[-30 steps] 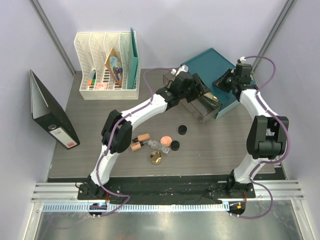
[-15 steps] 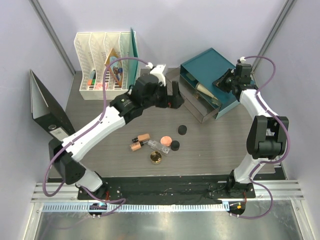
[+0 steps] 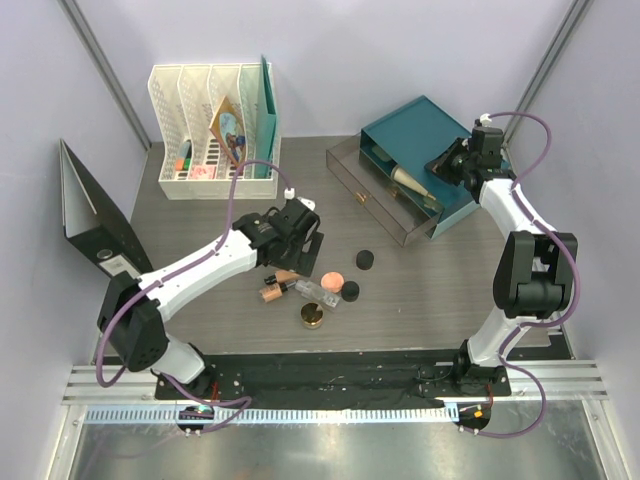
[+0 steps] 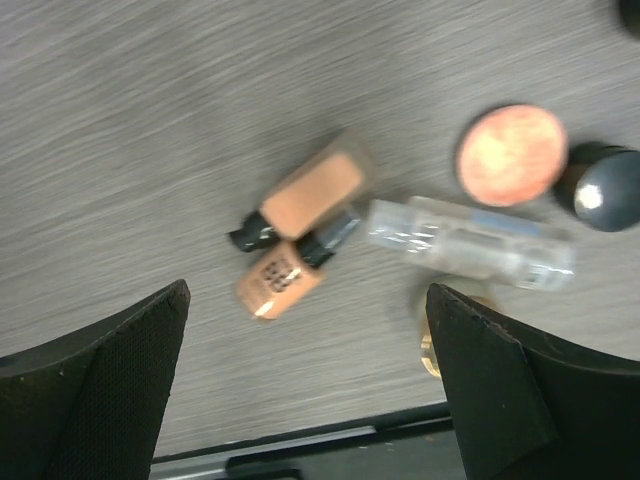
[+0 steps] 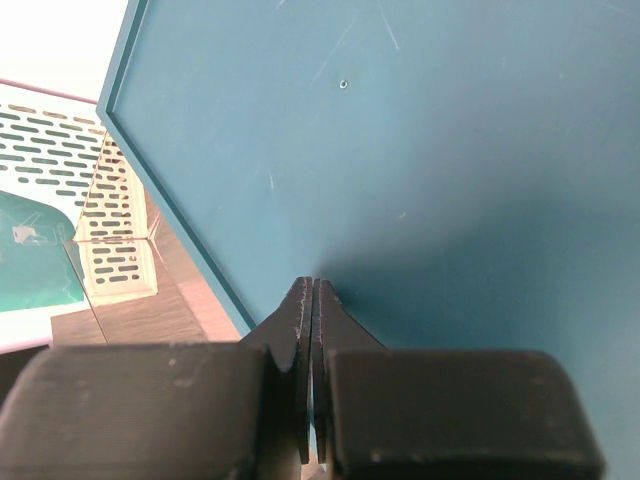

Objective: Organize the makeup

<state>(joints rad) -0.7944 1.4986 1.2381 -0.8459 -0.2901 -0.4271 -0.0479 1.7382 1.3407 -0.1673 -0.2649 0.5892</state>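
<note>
Peach plastic tubes (image 4: 305, 195) lie left of the round coral compact (image 4: 512, 153). Wide-open left fingers (image 4: 110, 380) should drop straight over one tube, then squeeze gently. Right fingers (image 5: 298, 340) are shut.

The bench (image 3: 450, 300) is grey with a fine wood grain. The peach tubes (image 4: 318, 188) (image 4: 272, 288) have black caps. At their 3 o'clock are a clear glass bottle (image 4: 470, 240), a coral round compact (image 4: 511, 155) and a glossy black pot (image 4: 600, 190). At the bottle's 6 o'clock is a shiny gold jar (image 3: 312, 316). The box (image 5: 400, 150) is teal, the perforated file rack (image 3: 205, 95) white, and the binder (image 3: 95, 225) black.
</note>
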